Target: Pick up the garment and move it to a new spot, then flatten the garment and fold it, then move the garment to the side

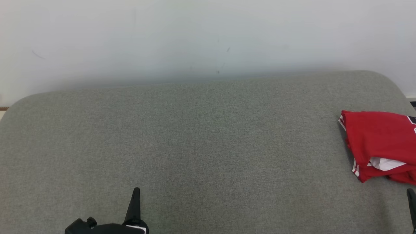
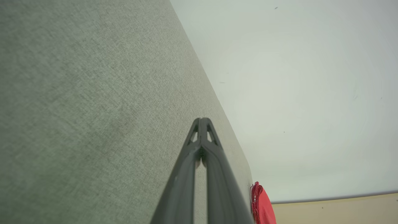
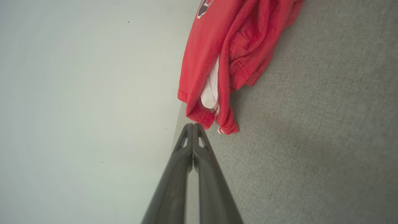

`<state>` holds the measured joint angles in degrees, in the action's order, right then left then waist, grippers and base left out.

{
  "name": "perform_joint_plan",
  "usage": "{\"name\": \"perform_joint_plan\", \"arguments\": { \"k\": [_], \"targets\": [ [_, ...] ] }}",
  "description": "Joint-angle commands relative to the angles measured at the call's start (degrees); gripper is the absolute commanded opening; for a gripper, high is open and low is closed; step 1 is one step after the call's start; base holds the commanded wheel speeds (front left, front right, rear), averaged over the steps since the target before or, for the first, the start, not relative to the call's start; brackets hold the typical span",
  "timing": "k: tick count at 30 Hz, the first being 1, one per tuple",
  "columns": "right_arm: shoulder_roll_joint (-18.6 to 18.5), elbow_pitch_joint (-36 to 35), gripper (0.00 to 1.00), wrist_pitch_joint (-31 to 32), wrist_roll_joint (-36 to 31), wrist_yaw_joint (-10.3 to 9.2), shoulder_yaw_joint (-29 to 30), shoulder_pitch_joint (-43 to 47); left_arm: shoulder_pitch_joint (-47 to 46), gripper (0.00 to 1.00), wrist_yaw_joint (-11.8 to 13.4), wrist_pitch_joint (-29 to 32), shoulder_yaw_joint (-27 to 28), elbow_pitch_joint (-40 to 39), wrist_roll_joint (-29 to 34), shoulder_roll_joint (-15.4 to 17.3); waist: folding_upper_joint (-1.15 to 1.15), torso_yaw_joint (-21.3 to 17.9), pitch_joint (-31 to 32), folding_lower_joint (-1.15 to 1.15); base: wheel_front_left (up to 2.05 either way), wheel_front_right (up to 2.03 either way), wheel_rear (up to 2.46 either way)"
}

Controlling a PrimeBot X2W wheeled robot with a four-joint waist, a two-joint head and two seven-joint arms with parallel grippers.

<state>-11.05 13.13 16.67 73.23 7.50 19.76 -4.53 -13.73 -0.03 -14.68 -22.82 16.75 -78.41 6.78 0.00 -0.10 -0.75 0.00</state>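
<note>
The left claw [image 1: 136, 190] has its two long dark fingers pressed tip to tip with nothing between them, low over the near left of the grey fabric-covered bench [image 1: 208, 136]; its own wrist view shows the same closed, empty tips [image 2: 203, 119]. The right claw [image 3: 193, 125] is likewise pinched together on nothing, and its tips lie just short of the nearest hem of the red jersey-cloth garment with white striped trim and a white inner layer [image 3: 214, 46]. In the head view that claw [image 1: 411, 192] shows at the lower right edge, just below the garment [image 1: 377, 139]. The garment rests at the far right of the bench, doubled over on itself in loose, uneven layers and cut off by the picture's edge. The pale wall [image 1: 208, 39] stands behind. A bundle lying off to the side fits two stages: cloth waiting to be lifted to a fresh spot, or cloth already folded and set aside. The rough layering leans neither way with certainty. Either way, I judge the care belongs with the right arm. Its tips sit close to a loose hem and the protruding white layer, so any travel there should go clear of the fabric, since a snag could drag the layers apart.
</note>
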Motion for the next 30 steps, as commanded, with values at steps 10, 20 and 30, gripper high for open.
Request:
{"name": "perform_joint_plan", "arguments": {
  "k": [10,20,30],
  "targets": [
    [-0.01,1.86,0.0,2.55,5.62,0.0,3.52,-1.99,-1.96,0.0,-2.18,-0.34,-0.39,1.52,-5.86,-0.92,0.0,0.0,0.06,0.0,0.0,0.0,0.0],
    [0.28,3.89,0.0,4.9,10.47,0.0,6.71,-3.03,-2.81,0.0,-3.97,-0.38,-0.84,3.11,-11.08,-1.89,0.0,0.0,0.12,0.0,0.0,0.0,0.0],
    [0.53,5.59,0.0,6.93,14.48,0.0,9.45,-3.88,-3.47,0.0,-5.47,-0.43,-1.17,4.48,-15.25,-2.69,0.0,0.0,0.18,0.0,0.0,0.0,0.0]
  ]
}}
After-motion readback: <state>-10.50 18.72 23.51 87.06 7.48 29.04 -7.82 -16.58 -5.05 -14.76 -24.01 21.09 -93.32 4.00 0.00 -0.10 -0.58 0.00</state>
